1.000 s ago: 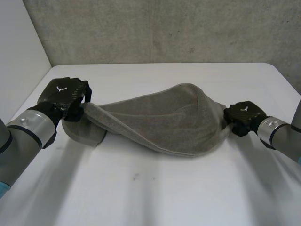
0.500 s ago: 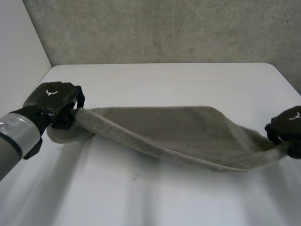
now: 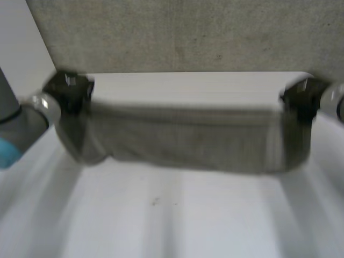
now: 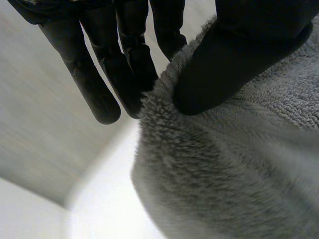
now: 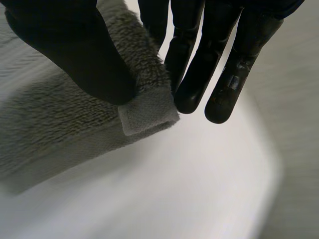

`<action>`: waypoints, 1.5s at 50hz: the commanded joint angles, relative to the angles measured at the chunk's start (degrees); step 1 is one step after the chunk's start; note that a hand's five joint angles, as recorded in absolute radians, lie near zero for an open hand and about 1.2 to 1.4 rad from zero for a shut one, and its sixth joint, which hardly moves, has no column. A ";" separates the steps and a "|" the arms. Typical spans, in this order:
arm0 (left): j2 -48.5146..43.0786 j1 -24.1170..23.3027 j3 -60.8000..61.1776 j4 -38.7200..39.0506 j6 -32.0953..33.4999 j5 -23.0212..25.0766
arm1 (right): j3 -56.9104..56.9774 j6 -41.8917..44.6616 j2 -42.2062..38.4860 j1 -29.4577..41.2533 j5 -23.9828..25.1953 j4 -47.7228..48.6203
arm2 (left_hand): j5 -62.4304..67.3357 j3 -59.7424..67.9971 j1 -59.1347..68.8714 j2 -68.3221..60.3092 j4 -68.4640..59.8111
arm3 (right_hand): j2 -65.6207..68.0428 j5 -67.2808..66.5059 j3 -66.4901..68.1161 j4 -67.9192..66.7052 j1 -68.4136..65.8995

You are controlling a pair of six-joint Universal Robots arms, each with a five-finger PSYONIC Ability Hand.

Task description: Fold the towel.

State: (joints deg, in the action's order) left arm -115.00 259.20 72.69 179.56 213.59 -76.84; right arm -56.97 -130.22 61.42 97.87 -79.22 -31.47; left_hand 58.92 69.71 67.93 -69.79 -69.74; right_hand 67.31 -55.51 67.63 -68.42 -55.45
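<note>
The grey towel [image 3: 183, 138] hangs stretched between my two hands above the white table [image 3: 177, 215], its lower edge sagging toward the tabletop. My left hand [image 3: 67, 91] holds the towel's left end; in the left wrist view its thumb [image 4: 239, 59] pinches the towel [image 4: 234, 169] against the straight fingers [image 4: 124, 64]. My right hand [image 3: 301, 99] holds the right end; in the right wrist view its thumb [image 5: 75, 55] pins a hemmed corner of the towel [image 5: 149, 112] against the fingers [image 5: 209, 55].
A grey concrete wall [image 3: 177, 32] rises behind the table's far edge. A pale wall [image 3: 21, 48] stands at the left. The near half of the table lies below and in front of the towel.
The right hand has risen and both hands have moved apart toward the far side, pulling the bunched towel off the table into a taut hanging strip.
</note>
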 commanded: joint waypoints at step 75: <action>-4.41 -0.71 12.60 8.96 3.42 -0.59 | -14.25 1.82 -2.95 -0.59 -4.96 3.16 | 11.08 10.29 12.07 -10.21 -10.26 | 12.69 -14.49 12.37 -11.58 -24.55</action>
State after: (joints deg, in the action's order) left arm -106.09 259.99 96.20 185.59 216.92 -77.12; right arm -81.53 -123.28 66.67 92.78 -79.82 -30.71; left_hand 58.91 69.71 68.58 -69.83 -69.75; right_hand 67.32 -56.30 68.49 -68.45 -55.45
